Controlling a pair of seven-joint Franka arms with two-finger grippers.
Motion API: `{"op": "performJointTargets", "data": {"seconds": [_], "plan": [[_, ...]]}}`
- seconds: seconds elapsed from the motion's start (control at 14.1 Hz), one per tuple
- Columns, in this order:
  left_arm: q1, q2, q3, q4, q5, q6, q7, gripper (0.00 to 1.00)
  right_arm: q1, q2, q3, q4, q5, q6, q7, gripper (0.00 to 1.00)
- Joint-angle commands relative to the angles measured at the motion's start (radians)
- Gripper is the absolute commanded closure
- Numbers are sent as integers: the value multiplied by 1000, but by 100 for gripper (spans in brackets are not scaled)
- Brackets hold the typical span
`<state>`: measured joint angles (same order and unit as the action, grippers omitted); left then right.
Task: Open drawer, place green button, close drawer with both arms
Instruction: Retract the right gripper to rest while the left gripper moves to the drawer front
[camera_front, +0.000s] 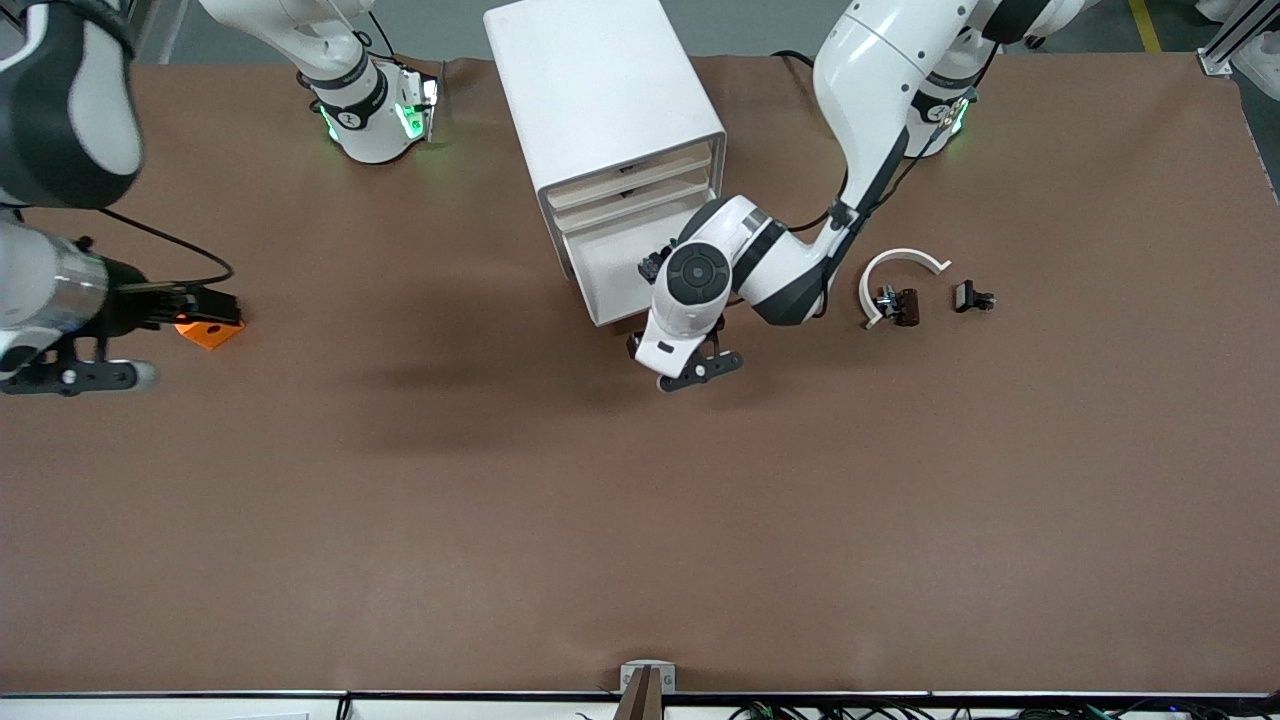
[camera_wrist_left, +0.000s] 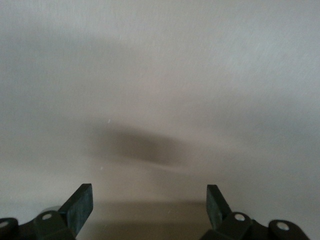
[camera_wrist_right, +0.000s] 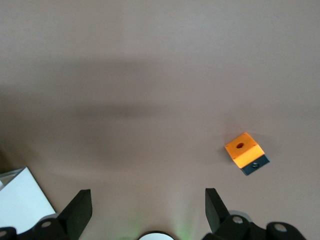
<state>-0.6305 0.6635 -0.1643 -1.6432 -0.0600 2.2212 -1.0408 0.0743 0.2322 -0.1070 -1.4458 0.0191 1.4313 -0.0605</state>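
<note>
Left pincer (camera_wrist_left: 150, 205) is wide open and holds nothing, close to the white drawer (camera_front: 600, 272), lowest in the cabinet (camera_front: 600, 90) at twelve o'clock. Right pincer (camera_wrist_right: 148, 207), open and empty, hangs over the surface (camera_front: 640, 520) by the orange block (camera_wrist_right: 245, 152) at nine o'clock.

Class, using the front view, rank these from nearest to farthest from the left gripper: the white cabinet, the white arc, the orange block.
From the left gripper:
1. White cabinet, right beside it.
2. White arc, toward the left arm's end.
3. Orange block, toward the right arm's end.
</note>
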Motion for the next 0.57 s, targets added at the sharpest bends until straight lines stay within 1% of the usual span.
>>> {"op": "performJointTargets", "data": {"seconds": [0.0,0.21,0.35,0.5], "plan": [[-24,-50,0,-75,26,23,-18,0,-63,-31,18,-16,-14,-11,-54,0],[-46,-54,-10,-86,20,14,-53,0,-79,-31,20,28,-28,-58,-36,0],[-44,-71,-30,-110,14,14,-55,0,-74,-27,26,45,-31,-60,42,0],[-44,-81,-49,-124,9,14,-39,0,-76,-22,24,103,-31,-60,60,0]]}}
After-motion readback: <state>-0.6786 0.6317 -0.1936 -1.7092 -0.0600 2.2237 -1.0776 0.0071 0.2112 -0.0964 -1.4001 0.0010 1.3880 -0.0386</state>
